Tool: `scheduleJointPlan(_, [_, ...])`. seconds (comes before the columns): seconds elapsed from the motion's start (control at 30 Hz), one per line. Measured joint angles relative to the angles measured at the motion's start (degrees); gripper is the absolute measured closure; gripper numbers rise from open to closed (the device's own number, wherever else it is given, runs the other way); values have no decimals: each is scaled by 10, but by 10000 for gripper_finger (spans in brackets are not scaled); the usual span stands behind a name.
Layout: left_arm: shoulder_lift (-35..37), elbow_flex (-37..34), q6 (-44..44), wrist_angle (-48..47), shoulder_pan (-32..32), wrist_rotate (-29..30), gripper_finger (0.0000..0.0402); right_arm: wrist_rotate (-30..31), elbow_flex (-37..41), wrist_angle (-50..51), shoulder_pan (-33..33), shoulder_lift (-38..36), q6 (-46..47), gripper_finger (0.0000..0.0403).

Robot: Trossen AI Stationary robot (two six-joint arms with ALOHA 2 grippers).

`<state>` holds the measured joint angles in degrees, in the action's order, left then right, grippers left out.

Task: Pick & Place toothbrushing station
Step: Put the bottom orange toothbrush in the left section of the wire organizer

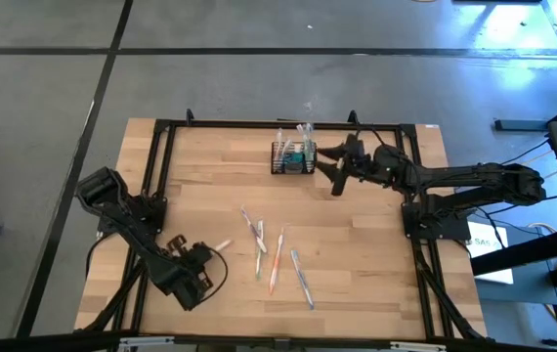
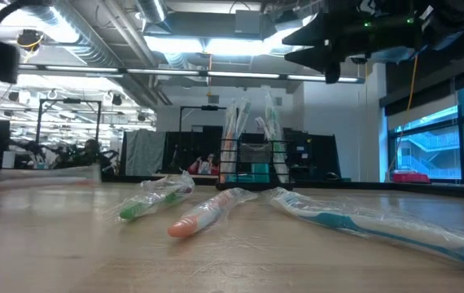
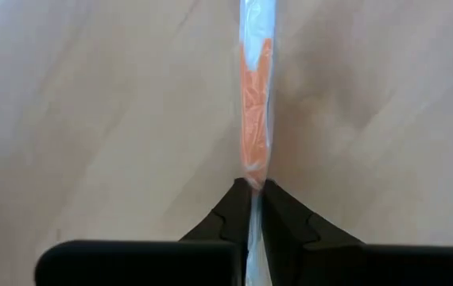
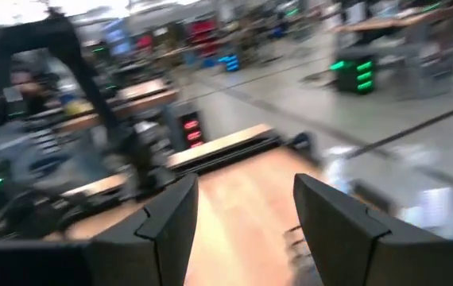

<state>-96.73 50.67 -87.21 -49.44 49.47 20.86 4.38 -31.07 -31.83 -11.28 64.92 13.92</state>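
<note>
The small black wire-mesh caddy (image 1: 293, 156) stands at the far middle of the pale wooden bench (image 1: 376, 264), with wrapped toothbrushes sticking up out of it and something teal inside; what that teal item is cannot be made out. From table height the caddy (image 2: 252, 163) is in plain view behind the loose brushes. The right gripper (image 1: 331, 166) hovers just right of the caddy, jaws spread wide and empty; its own camera shows only blur beyond its two dark fingers (image 4: 171, 226). At the near left, the left gripper (image 1: 210, 252) has its jaws clamped on a clear-wrapped orange-handled toothbrush (image 3: 255, 103), whose end is cut off from view. Four more wrapped pastel toothbrushes (image 1: 277, 259) lie scattered mid-bench, well apart from the caddy.
</note>
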Motion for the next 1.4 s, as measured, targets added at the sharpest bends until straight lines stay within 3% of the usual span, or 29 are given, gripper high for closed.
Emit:
scheduleJointPlan(0.17, [6,2,109,-6,-39,11,387,-58,0,7,18,19,24,193])
scheduleJointPlan(0.43, [7,3,256,-3,-95,40,401,-55,0,10,45,57,67,193])
scheduleJointPlan(0.83, [35,4,339,-3,-107,43,401,-52,0,10,58,78,112,193])
scheduleJointPlan(1.4, [138,5,527,9,-123,146,400,-55,0,-12,119,168,230,193])
